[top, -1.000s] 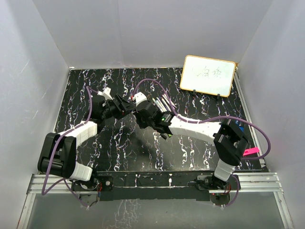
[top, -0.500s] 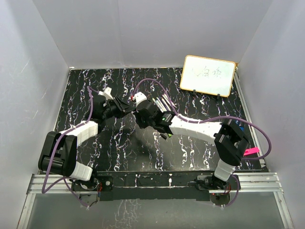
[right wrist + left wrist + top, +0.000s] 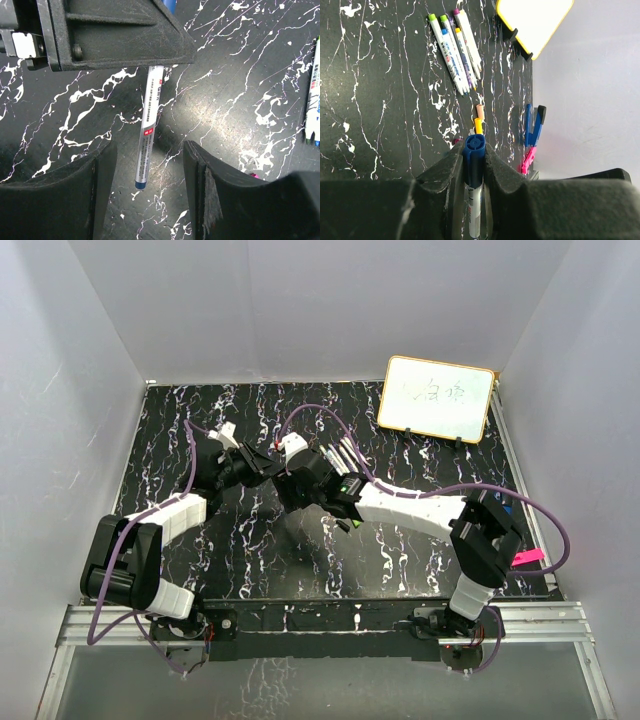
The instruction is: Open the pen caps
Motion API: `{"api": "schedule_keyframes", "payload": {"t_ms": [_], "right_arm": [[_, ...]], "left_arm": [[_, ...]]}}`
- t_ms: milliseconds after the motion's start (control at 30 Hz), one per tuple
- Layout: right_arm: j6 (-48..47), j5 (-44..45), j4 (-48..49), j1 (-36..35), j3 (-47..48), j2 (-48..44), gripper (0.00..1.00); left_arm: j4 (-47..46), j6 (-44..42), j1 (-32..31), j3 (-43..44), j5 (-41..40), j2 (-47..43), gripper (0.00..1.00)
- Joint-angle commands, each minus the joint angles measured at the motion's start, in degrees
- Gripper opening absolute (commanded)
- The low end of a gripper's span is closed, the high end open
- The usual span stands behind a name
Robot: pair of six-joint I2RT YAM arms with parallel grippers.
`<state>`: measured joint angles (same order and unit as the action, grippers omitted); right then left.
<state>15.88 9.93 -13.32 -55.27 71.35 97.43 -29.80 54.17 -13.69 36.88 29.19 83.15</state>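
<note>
From overhead, I see the left arm reaching up and inward from its base, its left claw [image 3: 260, 464] pointing toward mid-counter [image 3: 180, 420]. The right arm stretches its forearm low across to meet it, with the right claw [image 3: 292, 488] just beside the left one. The loose pens [image 3: 340, 454] lie just beyond the right claw.

On the left wrist camera, the left claw is clenched on a pen [image 3: 474, 205], its blue cap [image 3: 474, 146] standing proud of the fingertips. The loose pens lie well ahead and to the left.

On the right wrist camera, the right claw is released, fingers [image 3: 65, 195] spread wide. The pen's barrel hangs from the left claw above into the gap between them, with space on both sides.
</note>
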Motion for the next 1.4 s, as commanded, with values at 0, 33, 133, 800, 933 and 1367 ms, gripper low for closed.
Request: {"api": "schedule_keyframes", "payload": {"t_ms": [0,33,133,800,933,1367], "right_arm": [[-0.6,0.5,2.8,0.3,1.7,-1.3,0.54],[-0.6,0.5,2.9,0.4,1.9,-1.0,0.54],[-0.6,0.4,2.9,0.3,2.4,-0.3,0.51],[0.2,-0.5,3.6,1.3,2.8,2.0,0.02],[0.4,-0.4,3.4,1.4,2.6,2.0,0.0],[0.9,-1.4,1.2,1.7,1.3,1.9,0.0]], "left_arm": [[-0.8,-0.1,-1.0,1.8,0.8,-0.2,0.0],[-1.1,0.1,-1.3,1.8,0.9,-0.2,0.0],[-1.5,0.6,-2.5,1.9,0.7,-0.2,0.0],[-2.9,2.5,-5.6,2.1,-2.1,-1.5,0.0],[-1.7,1.9,-5.6,2.1,-4.6,-2.1,0.0],[1.3,0.7,-5.6,3.3,-17.0,-2.8,0.0]]}}
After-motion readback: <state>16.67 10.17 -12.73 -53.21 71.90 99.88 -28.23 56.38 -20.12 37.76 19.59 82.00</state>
